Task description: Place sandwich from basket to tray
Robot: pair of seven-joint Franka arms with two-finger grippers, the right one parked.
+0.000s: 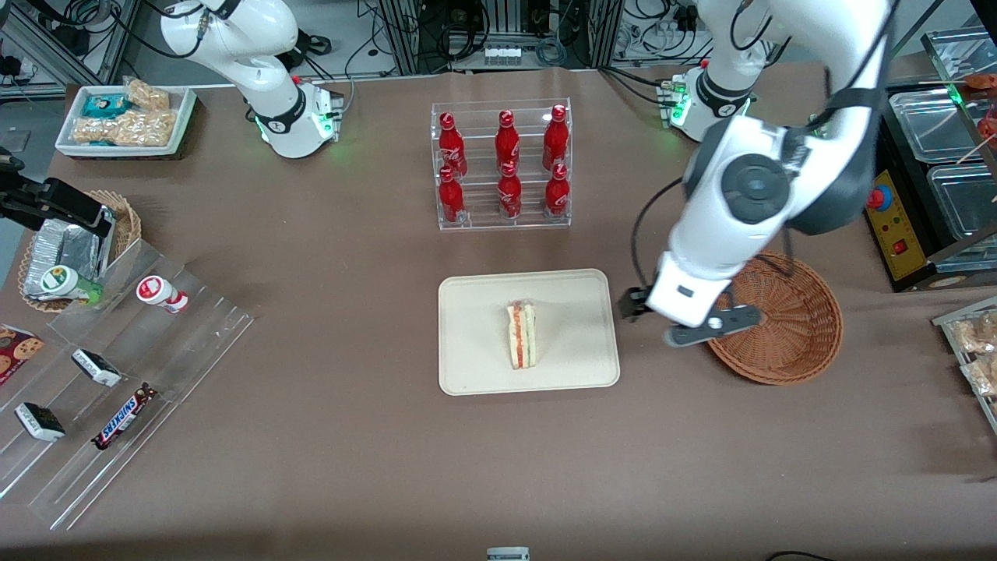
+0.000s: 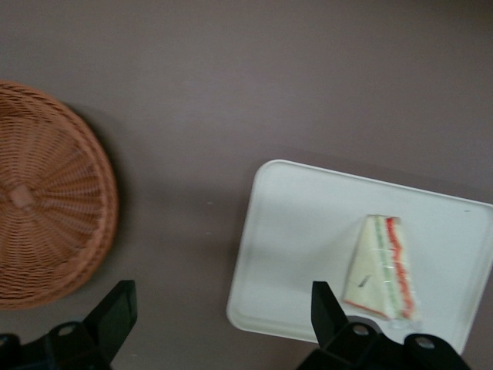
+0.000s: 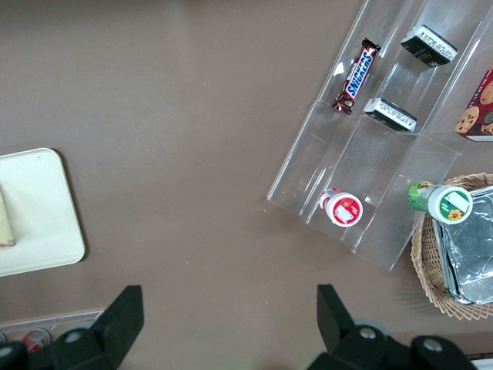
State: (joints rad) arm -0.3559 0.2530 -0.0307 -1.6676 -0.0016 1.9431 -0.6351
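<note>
One sandwich [image 1: 522, 335] lies on the single cream tray [image 1: 475, 366], roughly at the tray's middle, with its striped filling edge showing. One round wicker basket [image 1: 802, 335] sits on the brown surface [image 1: 350, 436] beside the tray, toward the working arm's end, apart from it and holding nothing visible. The gripper [image 1: 653, 321] hangs above the strip of bare surface between tray and basket, its fingers [image 2: 115, 312] spread wide and gripping nothing. Six red bottles [image 1: 507, 167] stand in a clear two-tier rack, farther from the front camera than the tray. Toward the parked arm's end a clear stepped stand [image 1: 117, 389] carries a Snickers bar [image 1: 123, 416], two small dark-and-white packets [image 1: 96, 367] and one small red-and-white cup [image 1: 162, 294]; a foil-lined wicker basket [image 1: 128, 222] sits beside it, and a white tub [image 1: 183, 117] of snack bars lies farther back. Racks of cables line the room's edge past the surface.
</note>
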